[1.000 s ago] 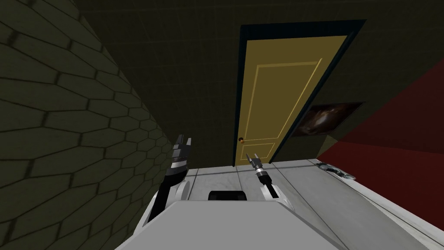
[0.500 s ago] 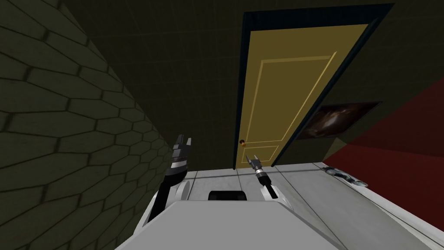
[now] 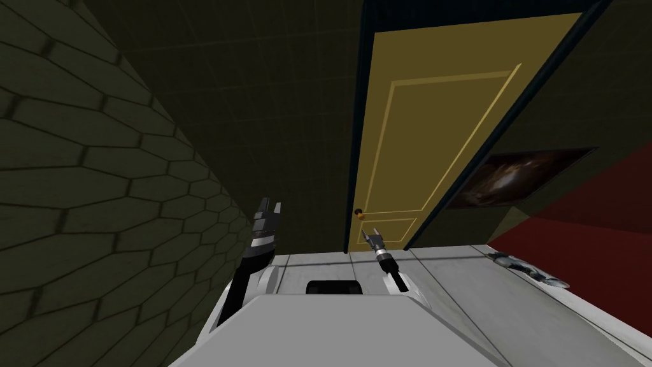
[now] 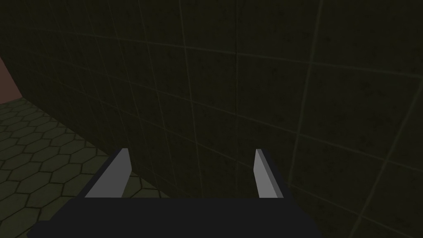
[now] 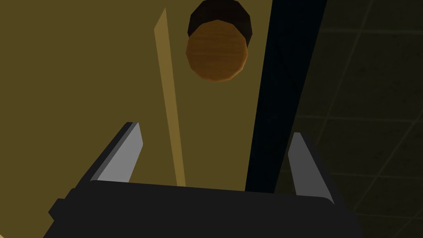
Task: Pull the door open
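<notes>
A yellow panelled door (image 3: 439, 121) in a dark frame (image 3: 358, 127) stands shut ahead of me. Its round orange-brown knob (image 3: 360, 215) sits near the frame's edge, low in the head view. My right gripper (image 3: 370, 234) is open, just short of the knob and a little below it. In the right wrist view the knob (image 5: 216, 50) lies beyond the fingertips (image 5: 131, 142), with nothing between them. My left gripper (image 3: 269, 208) is open too, held up beside the dark tiled wall (image 4: 248, 82).
A wall of dark hexagonal tiles (image 3: 95, 178) runs close along my left. A dark picture (image 3: 516, 178) hangs right of the door, beside a red wall (image 3: 592, 229). A small grey object (image 3: 528, 269) lies on the pale floor (image 3: 471, 299) at the right.
I have moved closer to the door: it has grown in the head view and the knob now lies nearer my right gripper. Both arms hold their pose.
</notes>
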